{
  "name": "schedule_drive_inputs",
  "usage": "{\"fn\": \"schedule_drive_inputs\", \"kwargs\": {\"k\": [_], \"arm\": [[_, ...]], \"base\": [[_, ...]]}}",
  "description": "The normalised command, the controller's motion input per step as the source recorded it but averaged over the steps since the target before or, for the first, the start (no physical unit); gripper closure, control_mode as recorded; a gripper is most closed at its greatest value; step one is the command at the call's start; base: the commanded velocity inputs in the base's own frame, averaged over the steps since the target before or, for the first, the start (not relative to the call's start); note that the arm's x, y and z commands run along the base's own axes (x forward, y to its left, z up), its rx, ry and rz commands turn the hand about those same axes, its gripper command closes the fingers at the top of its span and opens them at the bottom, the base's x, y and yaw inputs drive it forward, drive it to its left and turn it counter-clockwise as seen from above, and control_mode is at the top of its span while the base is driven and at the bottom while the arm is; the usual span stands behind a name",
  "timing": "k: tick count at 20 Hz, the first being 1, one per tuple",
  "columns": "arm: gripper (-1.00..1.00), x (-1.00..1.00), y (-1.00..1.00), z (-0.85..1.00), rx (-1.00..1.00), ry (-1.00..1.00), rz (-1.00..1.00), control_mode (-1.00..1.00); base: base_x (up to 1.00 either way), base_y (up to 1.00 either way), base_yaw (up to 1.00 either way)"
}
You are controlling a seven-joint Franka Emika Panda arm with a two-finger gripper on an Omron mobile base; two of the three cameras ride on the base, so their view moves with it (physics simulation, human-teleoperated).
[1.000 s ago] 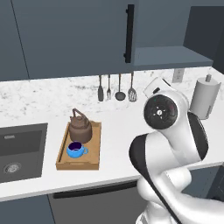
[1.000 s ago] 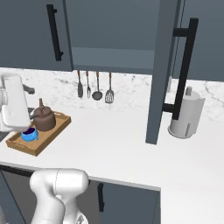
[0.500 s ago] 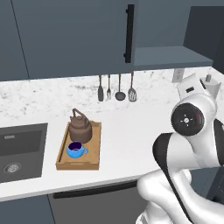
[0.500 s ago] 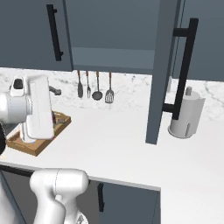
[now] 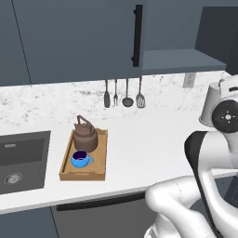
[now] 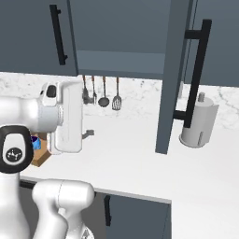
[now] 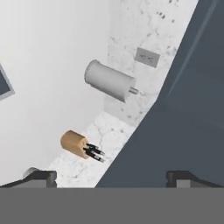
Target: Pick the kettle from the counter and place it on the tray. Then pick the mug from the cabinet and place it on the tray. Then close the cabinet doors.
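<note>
Kettle (image 5: 85, 137) and mug (image 5: 80, 159) sit on the tray (image 5: 102, 156) on the tabletop (image 5: 148, 139); my gripper (image 7: 111, 177), spread wide and empty, faces the open door (image 6: 170, 74) I must close

White jointed arm folded high over its base, wrist rolled sideways — two-finger dark-tipped gripper (image 7: 112, 175) empty, jaws spread wide apart, both tips visible.
</note>
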Motion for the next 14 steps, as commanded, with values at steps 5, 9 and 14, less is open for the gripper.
{"fn": "schedule_drive_inputs", "kwargs": {"k": [5, 9, 14], "arm": [[-1.00, -0.33, -0.45, 0.00, 0.02, -0.12, -0.18, -1.00], [-1.00, -0.42, -0.48, 0.04, 0.00, -0.08, -0.12, -1.00], [-1.00, -0.45, -0.51, 0.10, 0.00, -0.08, -0.08, -1.00]], "base": [[0.00, 0.00, 0.00], [0.00, 0.00, 0.00], [0.00, 0.00, 0.00]]}}
